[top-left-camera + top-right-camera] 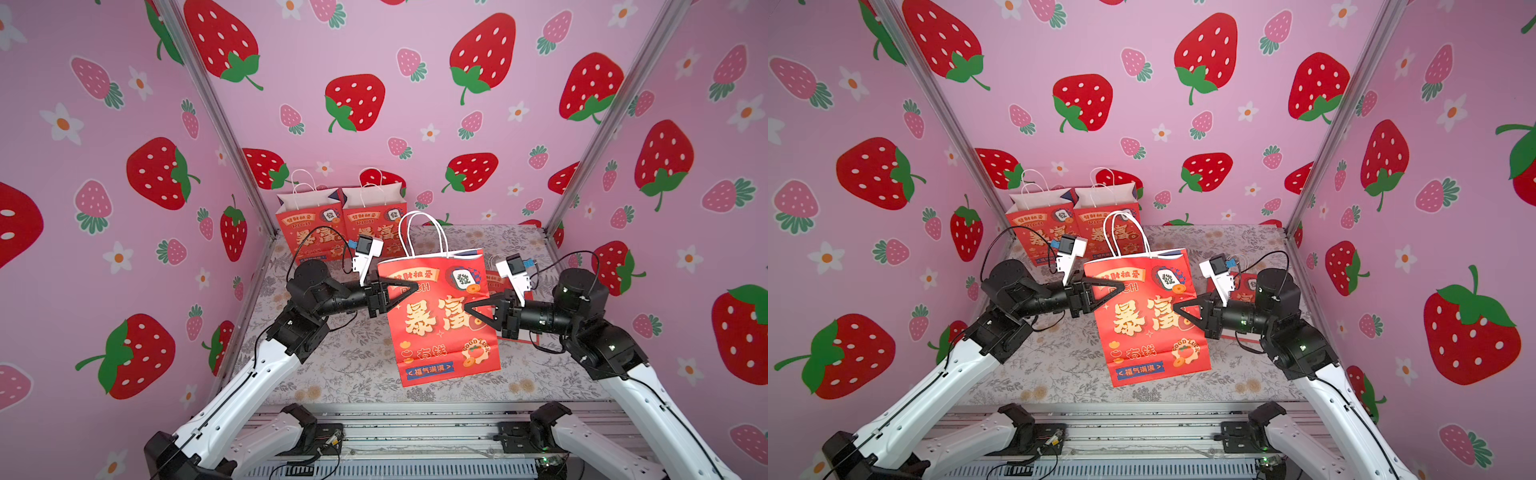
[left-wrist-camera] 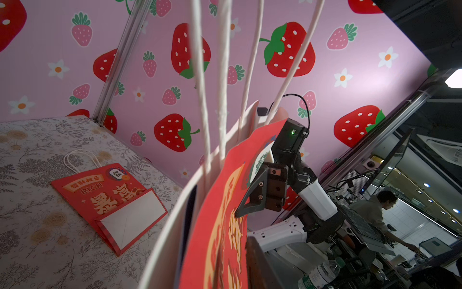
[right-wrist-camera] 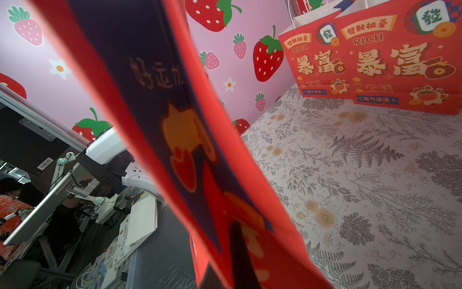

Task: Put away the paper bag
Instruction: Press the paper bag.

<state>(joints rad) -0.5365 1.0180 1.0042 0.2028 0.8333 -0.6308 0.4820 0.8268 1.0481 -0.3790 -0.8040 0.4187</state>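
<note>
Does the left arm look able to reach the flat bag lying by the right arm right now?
Probably not: the middle bag stands between the left pincer and the flat bag, and the right arm crowds that side too.

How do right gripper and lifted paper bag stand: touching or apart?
Touching. In the left wrist view a finger of the right gripper lies flat on the paper bag.

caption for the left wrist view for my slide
Red paper bag close to the lens, right gripper clamped on its far edge, a folded bag lying flat on the floral table.
</note>
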